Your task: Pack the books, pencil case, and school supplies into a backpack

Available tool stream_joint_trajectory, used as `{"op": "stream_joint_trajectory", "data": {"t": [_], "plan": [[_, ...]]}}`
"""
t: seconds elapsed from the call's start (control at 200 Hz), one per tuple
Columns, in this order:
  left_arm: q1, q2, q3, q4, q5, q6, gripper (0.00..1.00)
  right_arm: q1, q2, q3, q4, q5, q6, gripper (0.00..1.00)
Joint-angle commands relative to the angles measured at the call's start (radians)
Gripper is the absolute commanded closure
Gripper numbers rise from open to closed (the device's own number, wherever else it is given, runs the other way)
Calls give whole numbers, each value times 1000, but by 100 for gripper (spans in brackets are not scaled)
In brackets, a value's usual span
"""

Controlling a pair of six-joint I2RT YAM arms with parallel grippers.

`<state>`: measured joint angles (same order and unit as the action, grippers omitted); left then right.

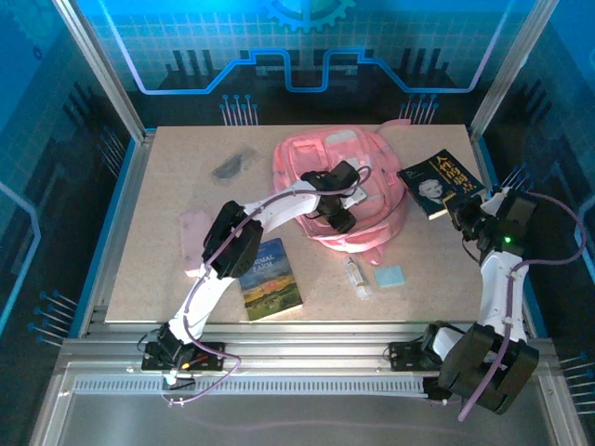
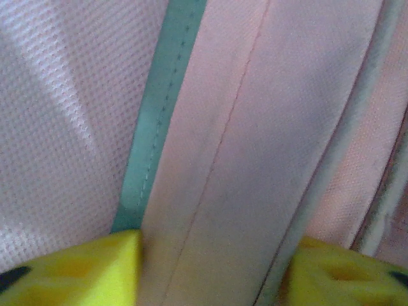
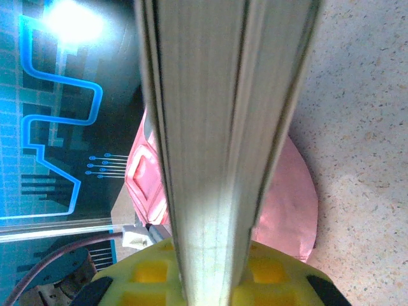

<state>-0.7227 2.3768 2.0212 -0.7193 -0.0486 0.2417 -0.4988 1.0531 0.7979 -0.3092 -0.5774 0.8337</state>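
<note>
The pink backpack point(image 1: 372, 167) lies at the back middle of the table. My left gripper point(image 1: 340, 210) is down on it; in the left wrist view its yellow fingers point(image 2: 70, 268) press both sides of a pink fabric fold point(image 2: 242, 159) beside a teal trim. My right gripper point(image 1: 462, 216) is shut on the black book point(image 1: 437, 181), whose page edge point(image 3: 223, 127) runs up between the yellow pads. The blue-green book point(image 1: 271, 277) lies front centre, the pale-pink pencil case point(image 1: 193, 237) to its left. A whitish tube point(image 1: 354, 276) and a light-blue pad point(image 1: 390, 276) lie in front of the backpack.
A dark grey translucent item point(image 1: 232, 165) lies at the back left of the table point(image 1: 167, 186). Aluminium frame posts point(image 1: 102, 70) and blue walls enclose the table. The left arm reaches diagonally across the table's middle.
</note>
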Motion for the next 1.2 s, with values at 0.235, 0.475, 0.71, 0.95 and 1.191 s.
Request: {"op": "stream_joint_trajectory", "data": {"t": [0.235, 0.475, 0.71, 0.95, 1.191], "plan": [[6, 34, -25, -50, 20, -29, 100, -33, -45, 13, 18, -47, 3, 100], [48, -88, 134, -85, 208, -129, 100, -90, -84, 62, -10, -36, 14, 100], [118, -104, 307, -85, 361, -248, 100, -120, -103, 75, -51, -13, -10, 100], [214, -87, 414, -8, 500, -392, 100, -113, -134, 60, -42, -39, -9, 100], [225, -71, 445, 74, 578, -455, 100, 95, -95, -53, 153, -72, 109, 100]]}}
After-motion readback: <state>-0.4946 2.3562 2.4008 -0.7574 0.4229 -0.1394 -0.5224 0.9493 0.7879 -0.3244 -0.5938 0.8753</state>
